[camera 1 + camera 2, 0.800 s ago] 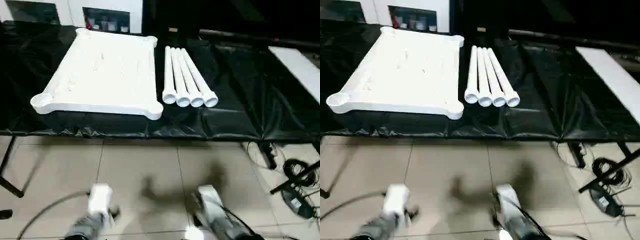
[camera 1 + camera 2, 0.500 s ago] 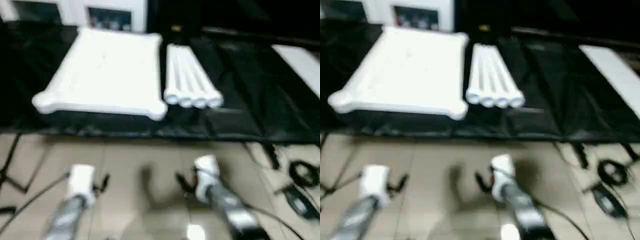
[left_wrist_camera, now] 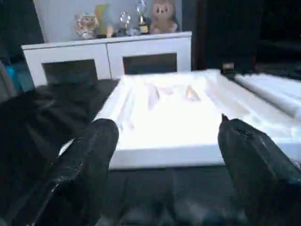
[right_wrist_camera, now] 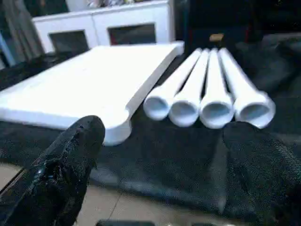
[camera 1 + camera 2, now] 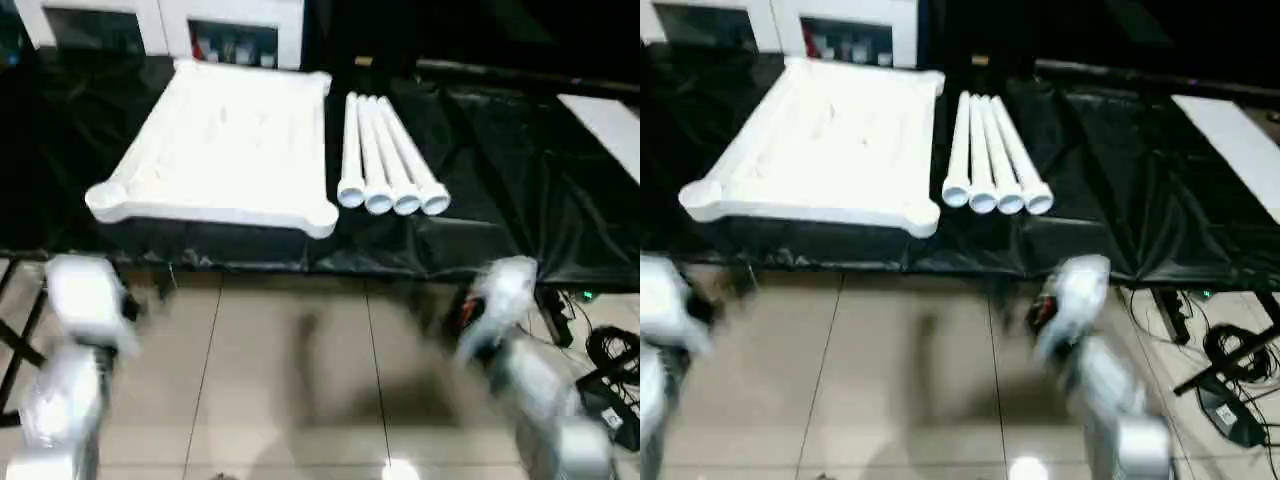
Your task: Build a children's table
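Table parts laid out on the black tabletop, both pincers released

The white panel (image 5: 225,140) lies flat on the black-covered tabletop (image 5: 500,200), toward its left side, with round sockets at its corners. Just beside its right edge the four legs (image 5: 390,155) lie side by side, touching one another, their open ends facing the robot near the front edge. A flat white board (image 5: 605,120) rests well apart at the far right, and a white cabinet (image 3: 108,52) stands behind the tabletop with small figures on top. The left pincer (image 3: 167,129) is spread wide and grasps nothing, facing the panel's near edge. The right pincer (image 4: 164,134) is also spread wide and empty, facing the legs' open ends. Both arms hang over the tiled floor (image 5: 290,370) in front of the tabletop, clear of the parts; cables (image 5: 610,350) lie on the floor at the right
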Available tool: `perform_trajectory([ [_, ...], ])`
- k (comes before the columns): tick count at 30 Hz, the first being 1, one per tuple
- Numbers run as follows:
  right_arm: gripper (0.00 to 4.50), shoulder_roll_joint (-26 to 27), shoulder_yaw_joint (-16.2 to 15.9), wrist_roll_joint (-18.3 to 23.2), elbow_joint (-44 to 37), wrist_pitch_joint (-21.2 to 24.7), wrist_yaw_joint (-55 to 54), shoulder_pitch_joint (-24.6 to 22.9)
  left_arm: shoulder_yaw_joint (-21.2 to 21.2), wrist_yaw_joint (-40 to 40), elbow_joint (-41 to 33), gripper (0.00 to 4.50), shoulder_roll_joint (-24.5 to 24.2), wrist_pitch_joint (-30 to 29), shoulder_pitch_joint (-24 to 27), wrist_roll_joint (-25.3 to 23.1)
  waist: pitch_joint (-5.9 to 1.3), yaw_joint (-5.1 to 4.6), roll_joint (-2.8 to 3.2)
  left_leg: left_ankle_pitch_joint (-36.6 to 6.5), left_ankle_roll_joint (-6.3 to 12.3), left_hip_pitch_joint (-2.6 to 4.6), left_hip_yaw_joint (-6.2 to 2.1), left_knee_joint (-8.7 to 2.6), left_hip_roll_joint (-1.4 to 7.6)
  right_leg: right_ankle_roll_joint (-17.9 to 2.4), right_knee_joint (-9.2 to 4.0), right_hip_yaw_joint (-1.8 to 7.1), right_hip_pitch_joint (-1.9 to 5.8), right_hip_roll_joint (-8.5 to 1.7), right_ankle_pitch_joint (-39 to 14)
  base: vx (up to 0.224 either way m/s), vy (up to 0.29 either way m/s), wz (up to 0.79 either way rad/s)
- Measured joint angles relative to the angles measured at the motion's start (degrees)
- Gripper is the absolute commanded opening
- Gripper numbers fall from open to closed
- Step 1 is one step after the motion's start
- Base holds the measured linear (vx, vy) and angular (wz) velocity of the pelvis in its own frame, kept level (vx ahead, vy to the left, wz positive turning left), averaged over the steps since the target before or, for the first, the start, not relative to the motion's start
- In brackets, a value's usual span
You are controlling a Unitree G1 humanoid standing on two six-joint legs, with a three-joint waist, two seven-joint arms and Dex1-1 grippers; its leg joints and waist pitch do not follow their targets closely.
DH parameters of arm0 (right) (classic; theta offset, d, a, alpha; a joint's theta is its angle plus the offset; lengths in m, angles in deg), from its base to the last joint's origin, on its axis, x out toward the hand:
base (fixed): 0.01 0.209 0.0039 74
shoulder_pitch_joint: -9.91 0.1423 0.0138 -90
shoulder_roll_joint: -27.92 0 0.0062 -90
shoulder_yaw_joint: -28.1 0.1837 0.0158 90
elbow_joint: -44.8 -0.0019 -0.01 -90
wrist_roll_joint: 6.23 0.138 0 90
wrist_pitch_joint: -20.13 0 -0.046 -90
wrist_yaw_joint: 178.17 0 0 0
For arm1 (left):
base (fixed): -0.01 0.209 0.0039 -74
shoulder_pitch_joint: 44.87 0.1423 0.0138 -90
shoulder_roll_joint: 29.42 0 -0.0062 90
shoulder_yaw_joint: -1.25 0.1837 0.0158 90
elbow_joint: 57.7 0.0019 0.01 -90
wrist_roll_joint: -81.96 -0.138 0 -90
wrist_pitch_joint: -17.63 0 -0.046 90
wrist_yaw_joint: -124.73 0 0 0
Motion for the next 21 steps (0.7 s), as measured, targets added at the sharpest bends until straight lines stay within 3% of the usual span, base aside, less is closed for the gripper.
perform_trajectory([
  [1,4.5,-0.2,-0.4,-1.0,0.4,-0.3,-0.1,0.9,0.5,0.1,0.1,3.87,0.2,-0.8,-1.2,0.6,0.04,-0.23,0.63,-0.1,0.25,-0.42,-1.24,0.28,-0.27,0.1,-0.96,-1.5,0.67,-0.21,-0.1,0.0,0.0,0.0],
  [2,4.5,-0.4,-0.6,-1.5,1.4,-0.4,0.0,2.1,1.2,0.4,-0.5,3.87,0.7,-1.6,-2.0,0.7,-0.14,-0.41,0.67,-0.3,1.31,-1.14,-2.43,0.58,-0.21,0.2,-2.17,-2.92,1.46,-0.32,-0.1,0.078,0.039,0.27],
  [4,4.5,-0.3,-1.1,-2.4,2.8,-0.3,0.3,3.7,1.6,1.3,-1.5,3.87,1.7,-3.5,-2.5,0.6,-0.37,-0.18,0.77,-0.2,2.68,-2.34,-3.48,1.33,-0.06,0.3,-3.48,-4.93,2.62,-0.46,0.0,0.11,0.035,0.47],
  [5,4.5,-0.2,-1.7,-2.6,3.4,0.1,0.6,4.5,2.0,2.0,-1.8,3.87,2.6,-4.9,-2.4,0.4,-0.43,0.02,0.74,-0.4,3.06,-2.76,-3.68,1.5,-0.22,0.6,-4.3,-5.85,3.62,-0.61,-0.2,0.152,0.047,0.7],
  [6,4.5,-0.2,-2.1,-2.7,4.0,0.3,0.8,5.4,2.5,2.5,-1.8,3.87,3.0,-5.7,-2.4,0.1,-0.54,0.08,0.67,-0.6,3.26,-2.71,-4.0,1.38,-0.6,0.8,-4.72,-5.97,4.18,-0.49,-0.4,0.25,0.053,0.9],
  [7,4.5,0.0,-2.8,-2.7,4.2,0.9,1.1,6.3,2.8,2.5,-1.8,3.87,3.1,-6.4,-2.3,-0.2,-0.57,-0.04,0.51,-0.7,3.53,-2.57,-5.39,1.09,-1.41,0.4,-4.33,-5.58,4.38,-0.28,-1.2,0.407,0.007,1.12],
  [8,4.5,1.1,-4.4,-2.6,5.2,2.6,1.1,9.1,2.4,3.2,-1.7,3.87,3.4,-7.3,-2.2,-0.9,-0.61,-0.24,-0.02,-1.3,2.95,-1.46,-5.98,0.79,-2.31,-1.5,0.96,-3.74,2.67,-0.17,-3.2,0.318,-0.022,0.7],
  [9,4.5,2.0,-5.4,-2.4,5.2,3.7,1.0,10.6,2.5,3.3,-1.0,3.87,3.5,-7.6,-2.9,-1.1,-0.65,-0.19,-0.33,-1.9,2.99,-0.58,-6.11,0.97,-2.72,-1.4,6.36,-2.42,0.47,0.05,-4.0,0.247,-0.074,0.32],
  [10,4.5,2.5,-5.9,-2.0,5.0,4.8,0.7,11.7,3.0,3.3,-0.3,3.87,3.5,-7.8,-4.5,-1.3,-0.83,-0.01,-0.8,-2.6,3.13,0.26,-5.98,0.98,-3.1,-0.9,9.39,-1.82,-1.78,0.38,-4.3,0.09,-0.028,0.1],
  [11,4.5,2.7,-6.1,-1.7,4.9,5.5,0.3,12.9,3.8,3.4,-0.2,3.87,3.6,-7.9,-6.8,-1.5,-1.22,-0.09,-1.96,-3.4,2.75,1.15,-5.48,0.85,-3.77,-0.2,9.76,-0.63,-5.28,0.47,-3.9,0.066,-0.084,0.1],
  [12,4.5,2.6,-6.0,-1.4,4.9,5.8,-0.1,13.4,4.6,3.5,-0.1,3.87,3.7,-7.9,-8.2,-1.8,-1.54,-0.44,-3.28,-4.1,2.22,2.01,-4.75,0.8,-4.58,-0.5,7.55,0.0,-7.14,0.02,-2.9,0.077,-0.08,0.02],
  [13,4.5,2.6,-5.6,-1.4,4.9,5.8,-0.3,13.7,5.5,3.6,0.3,3.87,3.8,-7.9,-9.4,-2.2,-1.62,-0.67,-4.84,-4.9,2.18,3.06,-3.19,0.93,-5.43,-1.4,4.03,1.36,-7.36,-0.67,1.0,0.077,-0.08,0.02],
  [14,4.5,2.0,-4.5,-1.6,4.8,5.7,-1.1,13.0,7.3,3.5,1.5,3.87,4.9,-8.2,-10.4,-2.5,-1.6,-1.03,-5.44,-6.6,4.63,3.79,-2.57,3.75,-5.41,-1.4,5.02,3.78,-5.93,0.26,0.9,0.197,-0.047,0.28],
  [15,4.5,1.8,-3.7,-2.7,5.1,5.7,-2.4,12.2,9.2,2.9,2.0,3.87,5.6,-8.3,-10.6,-2.5,-1.24,-0.48,-4.87,-7.1,6.29,3.33,-2.82,6.92,-5.6,-1.8,4.69,4.82,-4.53,1.13,0.3,0.219,-0.032,0.3],
  [16,4.5,1.9,-2.9,-3.8,5.7,5.8,-3.9,11.4,10.1,2.4,2.5,3.87,5.6,-8.3,-10.5,-2.7,-1.14,-0.01,-4.73,-7.0,6.17,2.12,-3.24,10.05,-6.36,-1.9,3.97,5.3,-3.31,1.46,0.0,0.219,-0.032,0.3],
  [17,4.5,2.1,-2.7,-4.8,6.0,5.9,-5.2,10.8,10.0,2.2,3.1,3.87,5.0,-8.6,-10.7,-2.7,-1.11,0.37,-4.45,-6.7,5.66,-0.1,-3.82,12.16,-7.31,-2.1,2.6,5.53,-1.65,1.93,-0.2,0.228,-0.02,0.07],
  [18,4.5,2.2,-2.8,-5.2,5.9,5.9,-5.6,10.7,9.7,2.1,3.1,3.87,4.6,-8.7,-10.9,-2.8,-1.0,0.91,-4.09,-6.1,4.59,-1.71,-3.98,12.11,-7.32,-2.3,1.73,5.41,-0.51,2.41,-0.3,0.207,-0.008,0.06],
  [19,4.5,2.4,-2.8,-5.4,5.8,6.0,-6.1,10.7,9.4,1.9,3.1,3.87,4.5,-8.9,-11.2,-2.8,-0.84,1.57,-3.33,-5.3,3.16,-3.47,-4.61,11.59,-6.8,-2.4,0.87,5.07,0.65,3.14,-0.4,0.207,-0.008,0.06],
  [20,4.5,2.4,-2.9,-5.4,5.0,6.2,-6.3,10.4,9.1,1.7,3.2,3.87,4.3,-9.3,-11.5,-3.1,-0.72,2.13,-2.15,-3.8,1.95,-5.43,-4.95,8.71,-5.48,-2.4,0.36,3.87,1.92,3.97,-1.1,0.189,0.024,0.04],
  [21,4.5,2.5,-2.9,-5.5,3.9,6.1,-6.5,9.8,9.2,1.6,3.3,3.87,4.1,-9.7,-11.9,-3.3,-0.71,2.31,-0.3,-1.3,2.42,-5.89,-4.97,4.36,-3.7,-2.0,0.15,2.32,2.86,5.05,-1.8,0.201,0.073,0.13],
])
